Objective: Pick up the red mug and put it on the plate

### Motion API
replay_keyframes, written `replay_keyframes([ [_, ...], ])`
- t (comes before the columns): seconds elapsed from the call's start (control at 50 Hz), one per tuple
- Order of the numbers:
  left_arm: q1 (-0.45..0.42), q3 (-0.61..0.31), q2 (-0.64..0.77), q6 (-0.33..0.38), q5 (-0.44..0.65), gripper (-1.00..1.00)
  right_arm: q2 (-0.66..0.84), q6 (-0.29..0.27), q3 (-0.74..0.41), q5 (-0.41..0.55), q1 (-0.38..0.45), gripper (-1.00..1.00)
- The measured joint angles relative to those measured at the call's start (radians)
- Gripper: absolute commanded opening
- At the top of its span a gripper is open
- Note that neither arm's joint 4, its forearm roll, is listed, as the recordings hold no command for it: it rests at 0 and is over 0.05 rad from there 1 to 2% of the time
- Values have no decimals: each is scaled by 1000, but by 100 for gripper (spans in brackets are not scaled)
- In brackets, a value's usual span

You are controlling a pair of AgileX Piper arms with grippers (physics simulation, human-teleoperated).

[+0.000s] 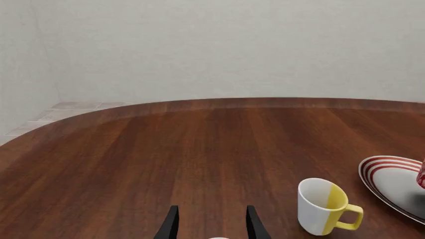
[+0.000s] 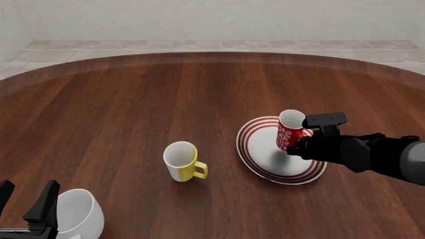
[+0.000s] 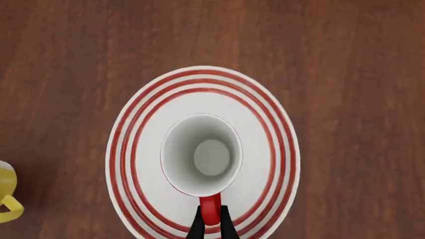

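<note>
Red mug (image 2: 290, 130) sits upright over the middle of the plate (image 2: 255, 149), mouth up, its long axis running straight up from the table. From the right wrist view I look down into the white inside, with the rings showing evenly all round. Its handle (image 3: 210, 209) points back toward the right gripper (image 3: 211, 225), whose fingers are pinched narrow on it.

Whether the base is already resting on the plate or hanging just above it, I cannot tell. So I'd say the careful way is to ease straight down with no tilt until it settles, then open only enough to free the handle and back off along the handle's line, so the mug isn't nudged or twisted off centre.

The left gripper (image 1: 210, 226) is well apart, fingers spread, hovering by the white mug (image 2: 79, 219); the yellow mug (image 2: 181, 162) stands left of the plate.
</note>
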Motion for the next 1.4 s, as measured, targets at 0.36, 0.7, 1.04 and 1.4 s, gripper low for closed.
replay_keyframes([
  [0.36, 0, 0, 0, 0, 0, 100, 23, 6, -3, -10, 5, -100],
  [0.7, 0, 0, 0, 0, 0, 100, 39, 8, -3, -19, 8, -100],
  [1.04, 0, 0, 0, 0, 0, 100, 48, 12, 1, -27, 10, -100],
  [1.4, 0, 0, 0, 0, 0, 100, 48, 8, 3, -29, 8, -100],
])
